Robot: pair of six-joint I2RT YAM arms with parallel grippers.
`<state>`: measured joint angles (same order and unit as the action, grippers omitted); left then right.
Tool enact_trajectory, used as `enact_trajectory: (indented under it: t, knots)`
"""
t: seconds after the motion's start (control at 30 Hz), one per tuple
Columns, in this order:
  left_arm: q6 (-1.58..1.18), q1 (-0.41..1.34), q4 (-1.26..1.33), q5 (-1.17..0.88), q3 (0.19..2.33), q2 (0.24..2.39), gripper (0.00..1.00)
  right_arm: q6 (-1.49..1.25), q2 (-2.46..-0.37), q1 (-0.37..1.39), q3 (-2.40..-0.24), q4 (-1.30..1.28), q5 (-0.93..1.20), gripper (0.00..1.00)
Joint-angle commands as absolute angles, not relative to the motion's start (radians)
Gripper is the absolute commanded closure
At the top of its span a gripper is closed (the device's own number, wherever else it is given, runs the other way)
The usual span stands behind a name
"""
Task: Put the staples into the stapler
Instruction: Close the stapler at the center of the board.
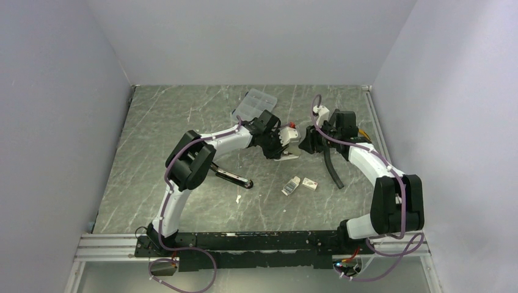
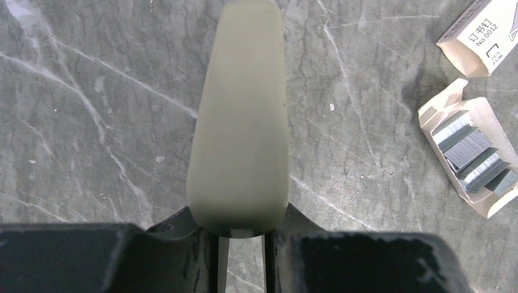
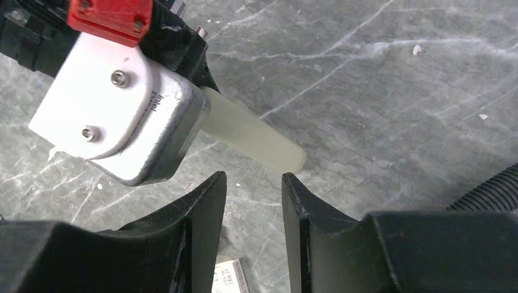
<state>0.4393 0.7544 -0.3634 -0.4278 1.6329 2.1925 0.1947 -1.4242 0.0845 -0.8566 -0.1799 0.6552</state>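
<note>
The left claw (image 2: 241, 247) is clamped on the near end of the stapler (image 2: 238, 122). Its jaws press either side of the pale greenish body, which juts straight out from the fingers and rests on the table (image 1: 153, 128). The right claw (image 3: 253, 195) faces it with its jaws parted and nothing between them. The stapler's rounded tip sits just beyond its fingertips, outside the gap.

The staples (image 2: 470, 152) lie as grey strips in their cardboard tray (image 2: 496, 125), flat on the table near the two claws and on the side toward the arm bases. The white sleeve (image 2: 479, 30), printed "No 0012", rests just beside the tray without touching it.

Further out, a black bar (image 1: 232, 176) lies under the left arm, with a small white scrap (image 1: 238, 196) near its end. A clear compartment case (image 1: 255, 104) sits toward the back wall, behind the left claw. A black corrugated hose (image 1: 331, 165) lies on the surface beneath the right arm.

The tabletop is dark grey-green stone with white veins and a few pale specks. Plain pale walls (image 1: 244, 36) close it in on the left, back and right. A metal rail (image 1: 110, 244) runs along the near edge and carries both arm bases.
</note>
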Motion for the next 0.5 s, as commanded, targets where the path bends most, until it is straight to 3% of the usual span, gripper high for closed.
enact_trajectory:
  t: [0.0,0.2,0.27,0.4,0.43,0.47]
  knots:
    - [0.410,0.767,-0.370,-0.407,1.628,2.173,0.83,0.231,-1.377,0.073,-0.865,-0.165,0.663,0.58]
    - [0.417,0.764,-0.364,-0.391,1.601,2.130,0.72,0.242,-1.381,0.051,-0.870,-0.186,0.684,0.58]
    - [0.419,0.762,-0.361,-0.392,1.592,2.113,0.60,0.245,-1.382,0.051,-0.876,-0.197,0.687,0.58]
    - [0.413,0.754,-0.350,-0.400,1.569,2.086,0.50,0.250,-1.378,0.049,-0.876,-0.206,0.685,0.59]
    - [0.411,0.752,-0.349,-0.405,1.564,2.079,0.36,0.251,-1.378,0.050,-0.876,-0.207,0.684,0.59]
    - [0.409,0.750,-0.346,-0.407,1.558,2.071,0.07,0.254,-1.379,0.049,-0.877,-0.211,0.684,0.59]
